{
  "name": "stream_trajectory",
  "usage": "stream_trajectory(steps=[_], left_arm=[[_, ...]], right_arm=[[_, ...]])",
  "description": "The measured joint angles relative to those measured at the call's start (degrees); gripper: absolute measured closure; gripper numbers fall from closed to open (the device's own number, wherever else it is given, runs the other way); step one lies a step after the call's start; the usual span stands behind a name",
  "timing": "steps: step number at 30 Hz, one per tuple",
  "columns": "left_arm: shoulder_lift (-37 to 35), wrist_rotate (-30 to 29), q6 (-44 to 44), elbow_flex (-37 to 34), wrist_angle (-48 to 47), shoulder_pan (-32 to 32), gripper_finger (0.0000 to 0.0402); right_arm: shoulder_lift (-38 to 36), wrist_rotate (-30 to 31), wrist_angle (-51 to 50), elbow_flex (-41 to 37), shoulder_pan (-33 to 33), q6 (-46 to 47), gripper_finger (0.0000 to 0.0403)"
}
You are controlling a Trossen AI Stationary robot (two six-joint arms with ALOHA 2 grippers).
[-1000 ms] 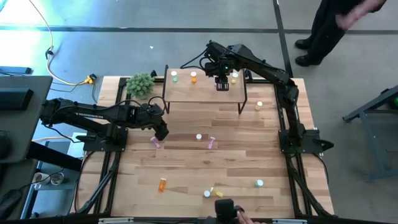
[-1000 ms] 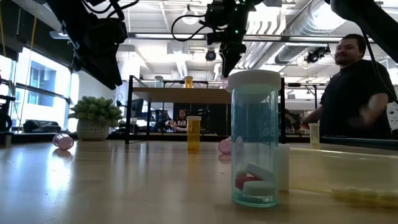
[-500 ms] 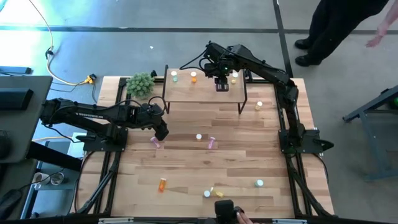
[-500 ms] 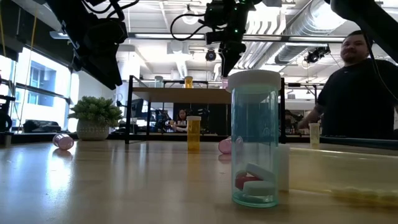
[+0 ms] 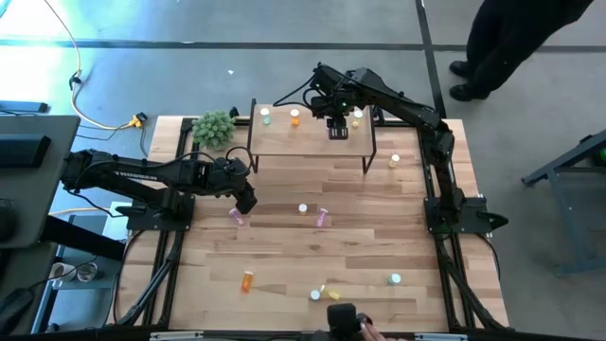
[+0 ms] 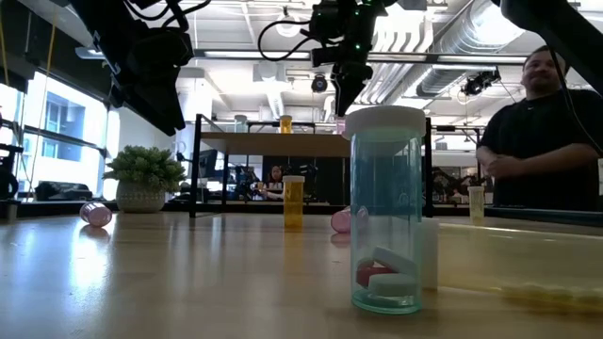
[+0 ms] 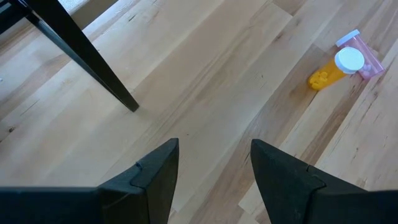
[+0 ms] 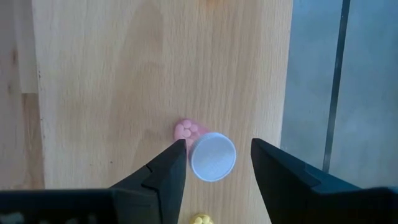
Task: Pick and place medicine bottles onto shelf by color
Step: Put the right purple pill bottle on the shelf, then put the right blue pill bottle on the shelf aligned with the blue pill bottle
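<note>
Your right gripper point(image 5: 338, 127) hangs over the shelf point(image 5: 312, 142) near its right end with its fingers spread, a pink bottle point(image 8: 212, 155) standing upright on the board between them, while green point(image 5: 266, 118), orange point(image 5: 294, 117) and yellow point(image 5: 356, 117) bottles line the shelf's far edge and a green plant point(image 5: 215, 127) sits at the tabletop's far left corner. Your left gripper point(image 5: 246, 199) waits open over the left side of the tabletop beside a lying pink bottle point(image 5: 236, 217), with more bottles scattered toward the middle and near edge. In the low view a green bottle point(image 6: 384, 209) up close blocks much of the shelf, and a person point(image 6: 539, 141) stands in the room beyond the table.
</note>
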Motion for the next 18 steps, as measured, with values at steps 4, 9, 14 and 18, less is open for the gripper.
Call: stream_trajectory(steps=[4,9,14,18], left_arm=[[0.0,0.0,0.0,0.0,0.0,0.0,0.0213],[0.0,0.0,0.0,0.0,0.0,0.0,0.0213],[0.0,0.0,0.0,0.0,0.0,0.0,0.0213],[0.0,0.2,0.0,0.0,0.0,0.0,0.0213]], right_arm=[[0.0,0.1,-0.1,0.0,0.4,-0.1,0.0231],[-0.4,0.0,-0.4,0.0,1.2,0.2,0.0231],[-2.5,0.1,-0.2,0.0,2.5,1.8,0.0231],[-4.6,-0.8,-0.4,0.1,3.3,4.2,0.0231]])
